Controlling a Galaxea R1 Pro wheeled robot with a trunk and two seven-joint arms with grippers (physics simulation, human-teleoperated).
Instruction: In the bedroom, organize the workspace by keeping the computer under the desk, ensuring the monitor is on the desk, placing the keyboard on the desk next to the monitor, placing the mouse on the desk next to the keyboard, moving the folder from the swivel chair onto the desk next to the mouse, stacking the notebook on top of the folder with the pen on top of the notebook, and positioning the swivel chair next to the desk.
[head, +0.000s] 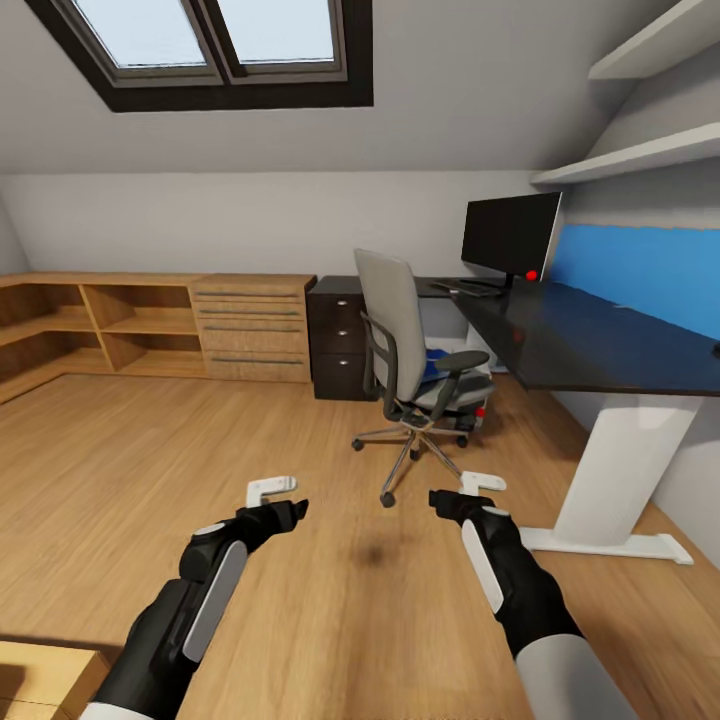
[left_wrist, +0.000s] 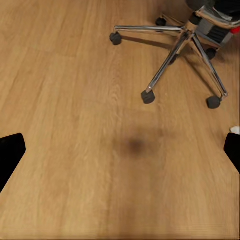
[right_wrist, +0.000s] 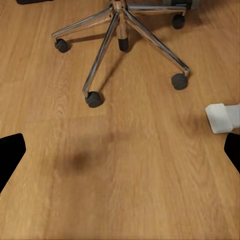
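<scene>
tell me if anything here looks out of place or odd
Nothing looks damaged or spilled. One thing is out of place: a blue item, likely the folder, lies on the seat of the swivel chair, and the chair is turned side-on beside the desk. The monitor stands upright on the desk.

Bright, even skylight (head: 215, 40) daylight; sharp renders, soft floor (head: 100, 480) shadows.

1 swivel chair (head: 412, 365), 1 monitor (head: 510, 235), 1 desk (head: 600, 345)
</scene>
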